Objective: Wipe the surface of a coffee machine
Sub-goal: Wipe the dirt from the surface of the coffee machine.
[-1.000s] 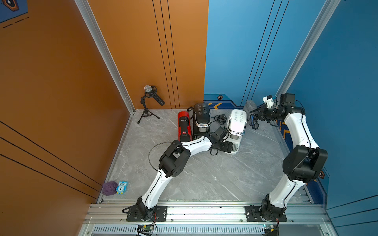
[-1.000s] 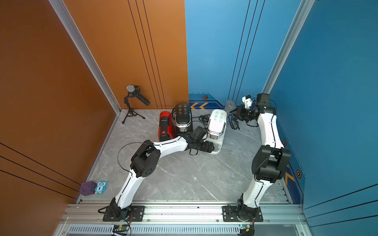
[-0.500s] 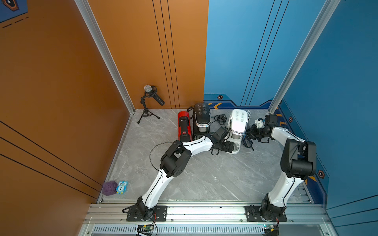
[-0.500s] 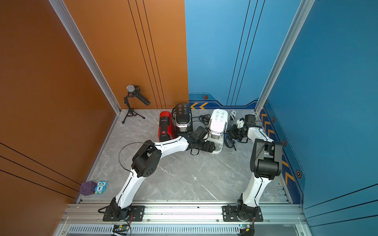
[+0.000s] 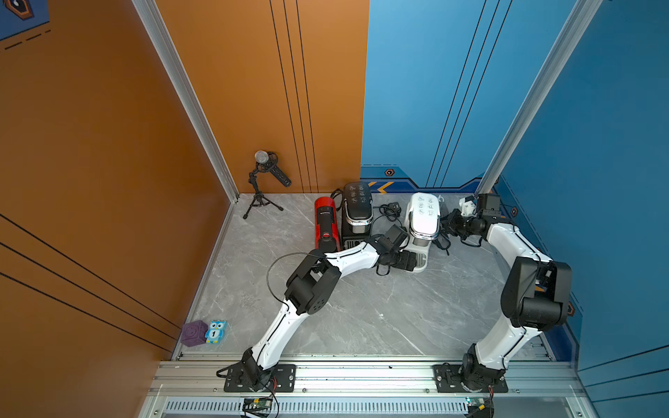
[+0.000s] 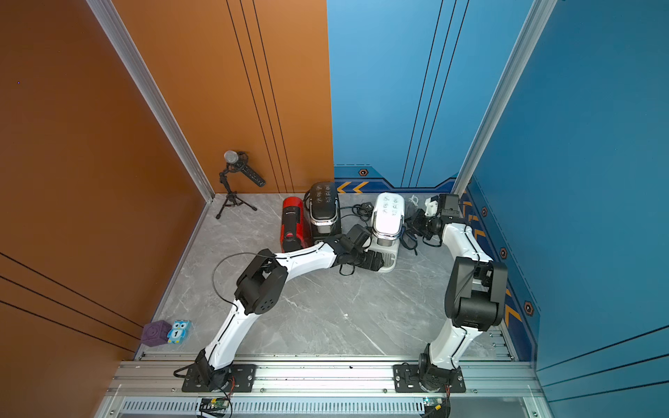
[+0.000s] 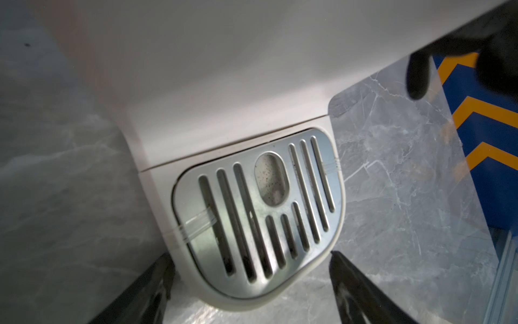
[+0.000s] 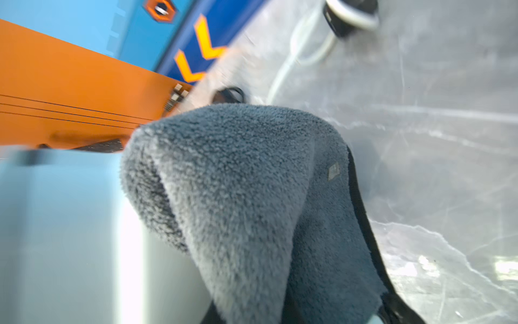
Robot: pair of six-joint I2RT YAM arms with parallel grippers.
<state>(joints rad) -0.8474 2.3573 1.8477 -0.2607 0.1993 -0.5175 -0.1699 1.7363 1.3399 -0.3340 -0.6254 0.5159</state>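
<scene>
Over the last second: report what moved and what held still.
The right gripper, shut on the grey cloth, swept forward along the white coffee machine's flank. It then went back toward the rear wall, ending slightly nearer than it started. Nothing was grasped or released. The left gripper stayed closed on the sides of the drip tray base, and the machine shifted slightly to the right.

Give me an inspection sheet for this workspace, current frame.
Surface: grey marble-pattern tabletop, no spills seen.
Job's things: white coffee machine upright; grey fleecy cloth beside its side, contact unclear.
Clutter: red coffee machine, black coffee machine, tripod microphone, purple cube, blue owl toy.
Grippers: left gripper closed on the sides of the drip tray base; right gripper shut on the cloth.
Cables: black cords loose beside the white machine.
Surroundings: orange wall, blue wall.
</scene>
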